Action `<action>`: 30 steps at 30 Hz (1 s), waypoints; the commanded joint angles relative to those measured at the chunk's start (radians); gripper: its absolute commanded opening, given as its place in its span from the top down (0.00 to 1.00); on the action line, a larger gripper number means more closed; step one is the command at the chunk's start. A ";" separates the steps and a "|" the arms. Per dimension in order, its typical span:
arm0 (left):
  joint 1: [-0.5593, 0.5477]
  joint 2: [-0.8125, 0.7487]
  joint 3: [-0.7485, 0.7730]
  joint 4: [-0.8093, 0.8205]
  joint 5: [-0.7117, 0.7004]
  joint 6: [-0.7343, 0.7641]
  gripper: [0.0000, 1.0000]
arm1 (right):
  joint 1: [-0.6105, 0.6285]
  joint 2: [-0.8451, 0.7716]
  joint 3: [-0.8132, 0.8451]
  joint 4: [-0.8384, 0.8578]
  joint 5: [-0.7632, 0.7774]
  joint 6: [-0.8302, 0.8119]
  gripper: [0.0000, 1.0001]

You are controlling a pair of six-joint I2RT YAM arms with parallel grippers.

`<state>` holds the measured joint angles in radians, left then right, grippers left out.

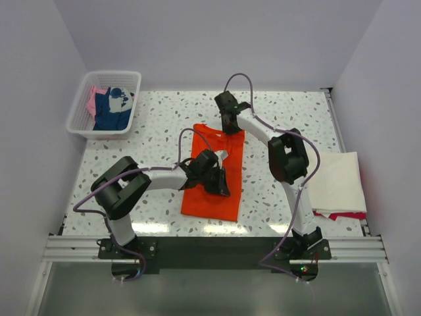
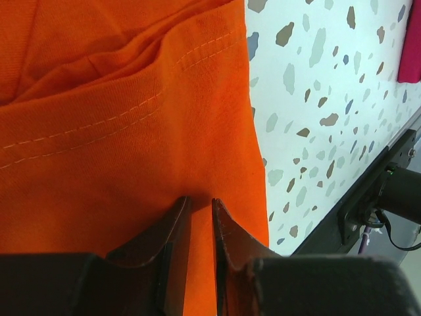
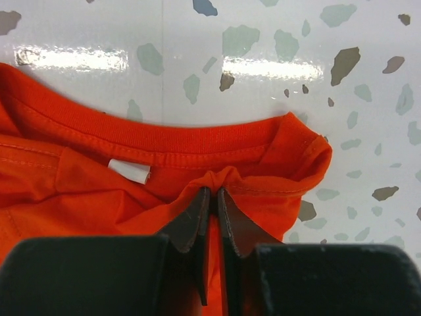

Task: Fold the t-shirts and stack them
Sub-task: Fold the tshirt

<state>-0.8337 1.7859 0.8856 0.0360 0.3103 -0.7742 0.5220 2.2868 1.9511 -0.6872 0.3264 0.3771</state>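
A bright orange t-shirt (image 1: 212, 191) lies folded into a long strip in the middle of the table, collar at the far end. My right gripper (image 1: 230, 126) is at that end. In the right wrist view it (image 3: 214, 191) is shut on a bunched pinch of the orange t-shirt (image 3: 79, 191) just below the collar band, beside the white label (image 3: 129, 171). My left gripper (image 1: 220, 184) rests on the strip's middle near its right edge. In the left wrist view its jaws (image 2: 201, 199) stand narrowly apart, tips down on the flat orange t-shirt (image 2: 118, 151), with no bunching between them.
A white mesh basket (image 1: 77, 113) at the back left holds pink (image 1: 97, 99) and navy (image 1: 110, 113) shirts. At the right edge a folded cream-white shirt (image 1: 337, 181) lies on a red one (image 1: 345, 215). A metal rail (image 1: 210, 249) runs along the near edge.
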 commanded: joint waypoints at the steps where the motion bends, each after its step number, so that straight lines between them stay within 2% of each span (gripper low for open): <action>1: -0.008 0.003 0.000 -0.030 -0.031 0.030 0.76 | -0.004 0.008 0.026 0.024 -0.016 -0.020 0.91; 10: -0.008 -0.031 0.004 -0.028 -0.031 0.016 0.74 | -0.010 0.026 0.066 0.049 -0.105 -0.006 0.78; 18: -0.008 -0.051 0.024 -0.028 -0.030 0.009 0.73 | -0.030 0.023 0.046 0.132 -0.245 -0.001 0.73; 23: -0.004 -0.072 0.064 -0.035 -0.025 0.012 0.69 | -0.045 0.026 0.094 0.118 -0.273 -0.004 0.65; 27: 0.036 -0.135 0.092 -0.081 -0.023 0.023 0.64 | -0.065 -0.064 0.100 0.094 -0.277 0.019 0.60; 28: 0.050 -0.179 0.092 -0.085 -0.013 0.023 0.62 | -0.073 -0.087 0.088 0.084 -0.271 0.023 0.55; 30: 0.099 -0.253 0.088 -0.108 -0.013 0.030 0.60 | -0.080 -0.165 0.077 0.036 -0.250 0.043 0.52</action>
<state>-0.7990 1.6695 0.9287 -0.0525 0.3000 -0.7696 0.4622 2.2921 2.0079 -0.6071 0.0650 0.3927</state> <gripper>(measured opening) 0.385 0.469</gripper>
